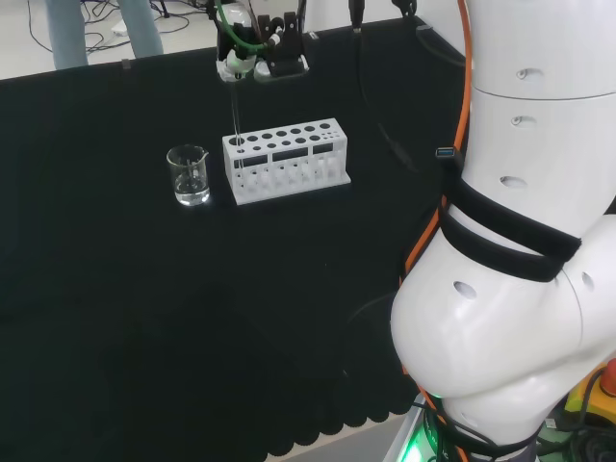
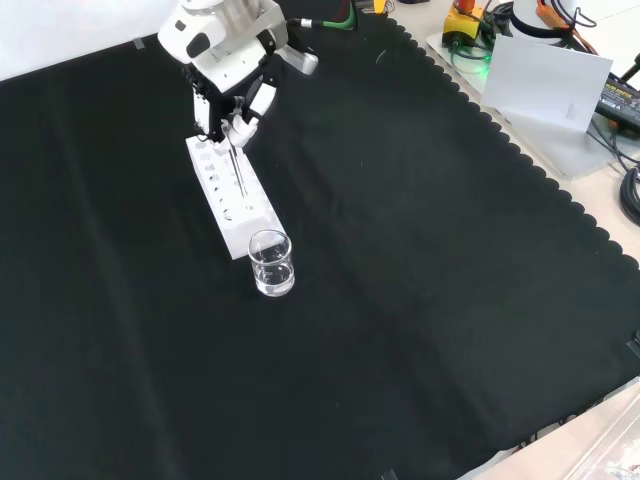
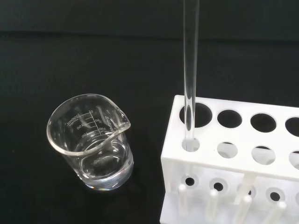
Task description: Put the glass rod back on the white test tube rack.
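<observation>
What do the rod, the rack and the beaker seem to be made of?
Rod: clear and glossy, probably glass; the cloth shows through it.
Rack: matte, opaque white, probably plastic.
Beaker: clear and shiny with printed marks; glass or clear plastic, hard to tell.

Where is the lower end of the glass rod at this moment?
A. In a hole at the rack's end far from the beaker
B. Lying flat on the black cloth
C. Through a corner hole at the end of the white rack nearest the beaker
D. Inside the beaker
C: in the wrist view the glass rod passes through the corner hole of the white rack beside the beaker, with the hand above.
</observation>
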You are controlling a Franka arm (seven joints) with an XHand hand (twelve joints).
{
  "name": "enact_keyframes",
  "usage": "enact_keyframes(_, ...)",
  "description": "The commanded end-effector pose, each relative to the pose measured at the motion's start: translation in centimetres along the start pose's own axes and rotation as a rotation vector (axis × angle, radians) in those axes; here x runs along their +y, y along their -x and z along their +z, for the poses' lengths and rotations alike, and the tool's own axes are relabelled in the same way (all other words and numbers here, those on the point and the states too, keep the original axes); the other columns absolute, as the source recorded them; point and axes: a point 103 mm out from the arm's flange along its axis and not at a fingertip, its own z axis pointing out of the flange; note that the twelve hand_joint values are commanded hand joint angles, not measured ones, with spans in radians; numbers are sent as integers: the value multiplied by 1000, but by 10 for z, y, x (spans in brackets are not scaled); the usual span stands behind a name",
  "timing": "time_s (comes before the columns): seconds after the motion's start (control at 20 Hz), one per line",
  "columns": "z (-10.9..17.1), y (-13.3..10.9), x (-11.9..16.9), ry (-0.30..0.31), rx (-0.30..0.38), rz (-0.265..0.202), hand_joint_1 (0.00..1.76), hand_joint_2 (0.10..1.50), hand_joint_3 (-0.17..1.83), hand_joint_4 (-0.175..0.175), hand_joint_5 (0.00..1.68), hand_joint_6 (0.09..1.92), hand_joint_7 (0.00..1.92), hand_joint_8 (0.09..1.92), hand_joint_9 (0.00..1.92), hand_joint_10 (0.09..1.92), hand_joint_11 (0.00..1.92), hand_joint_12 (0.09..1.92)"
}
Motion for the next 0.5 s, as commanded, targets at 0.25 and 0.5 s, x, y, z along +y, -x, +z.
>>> enact_keyframes(0.25, 20, 4, 5, -1, 13, -1, 1300, 1134, -175, -175, 1169, 435, 1133, 1097, 1681, 942, 1727, 780)
enact_keyframes(0.5, 20, 5, 3, -1, 27, -5, 1300, 1133, -175, -175, 1170, 436, 1134, 1096, 1683, 943, 1729, 782)
